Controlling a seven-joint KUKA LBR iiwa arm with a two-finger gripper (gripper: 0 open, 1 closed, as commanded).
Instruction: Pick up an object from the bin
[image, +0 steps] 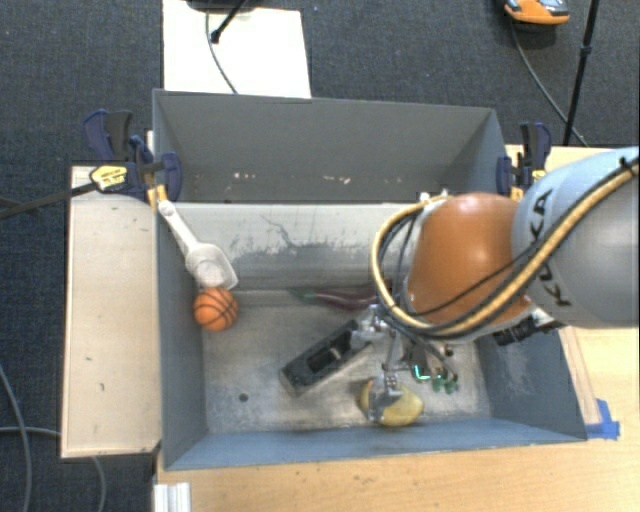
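We are holding our gripper (385, 388) low near the front wall of the grey bin (330, 150), right over a yellowish, lumpy rounded object (403, 410). Whether it is open or clamped we cannot tell. A black oblong block (316, 361) is lying just beside it. Farther off, a small orange basketball (215, 309) is sitting against a white scoop (196, 252).

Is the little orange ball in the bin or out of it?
In. The orange ball rests on the floor of the bin, just below the white scoop.
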